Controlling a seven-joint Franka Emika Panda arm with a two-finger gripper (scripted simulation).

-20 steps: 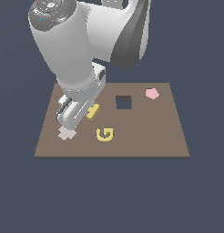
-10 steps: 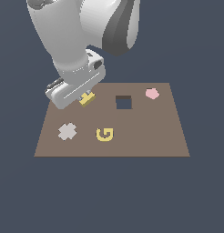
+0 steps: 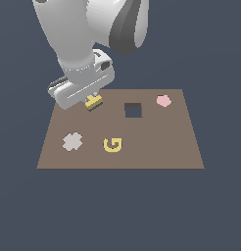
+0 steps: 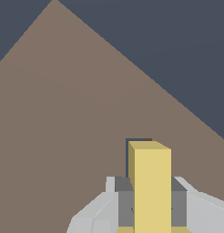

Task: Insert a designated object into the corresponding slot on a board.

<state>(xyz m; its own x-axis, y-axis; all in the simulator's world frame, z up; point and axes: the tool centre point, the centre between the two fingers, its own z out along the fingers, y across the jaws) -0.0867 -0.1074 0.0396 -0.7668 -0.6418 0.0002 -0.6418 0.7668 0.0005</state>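
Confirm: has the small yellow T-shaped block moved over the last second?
Yes. The small yellow T-shaped block went from near the yellow G-shaped block toward the flat brown board's far edge.

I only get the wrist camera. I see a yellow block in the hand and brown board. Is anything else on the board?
Observer: Yes. The exterior view shows a yellow G, a pale cross piece and a pink pentagon lying on the board.
Operator: Are there any holes?
Observer: Two: a dark square cutout, on the exterior view's right of the yellow block that the hand grips, and a slot right under that block.
Operator: Where's my hand over the board?
Observer: Near the far corner on the exterior view's left, well away from the G and the cross.
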